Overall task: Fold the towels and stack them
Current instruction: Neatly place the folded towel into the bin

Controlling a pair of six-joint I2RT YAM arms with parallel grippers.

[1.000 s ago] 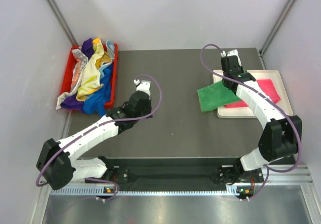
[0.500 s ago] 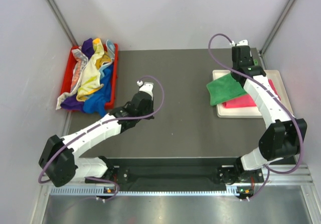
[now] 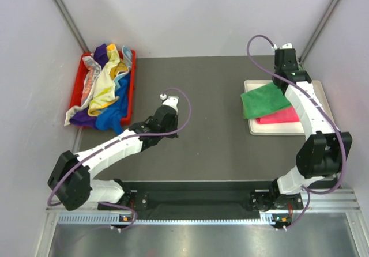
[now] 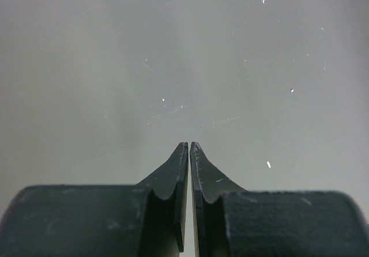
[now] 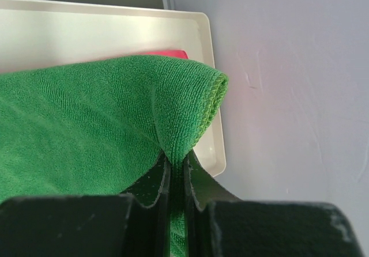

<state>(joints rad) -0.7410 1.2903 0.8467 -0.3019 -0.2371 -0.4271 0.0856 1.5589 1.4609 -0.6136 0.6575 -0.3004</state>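
Observation:
My right gripper [image 5: 177,160] is shut on a folded green towel [image 5: 98,124], pinching its hemmed corner. Seen from above, the green towel [image 3: 264,100] hangs over the left part of the white tray [image 3: 319,87], partly covering a folded pink towel [image 3: 282,116] that lies in it. The right gripper [image 3: 282,79] is at the tray's far edge. A heap of unfolded towels [image 3: 104,90], purple, blue, yellow and white, fills the red bin [image 3: 131,75] at the far left. My left gripper [image 4: 189,147] is shut and empty above the bare dark table [image 4: 184,67]; it [image 3: 166,101] sits mid-table.
The tray's far right corner [image 5: 203,21] sits close to the pale side wall [image 5: 288,95]. A blue towel [image 3: 109,118] spills over the bin's near end onto the table. Purple cables loop over both arms.
My right arm has carried the green towel to the right and farther back, bringing it farther over the tray. The left arm has lowered slightly.

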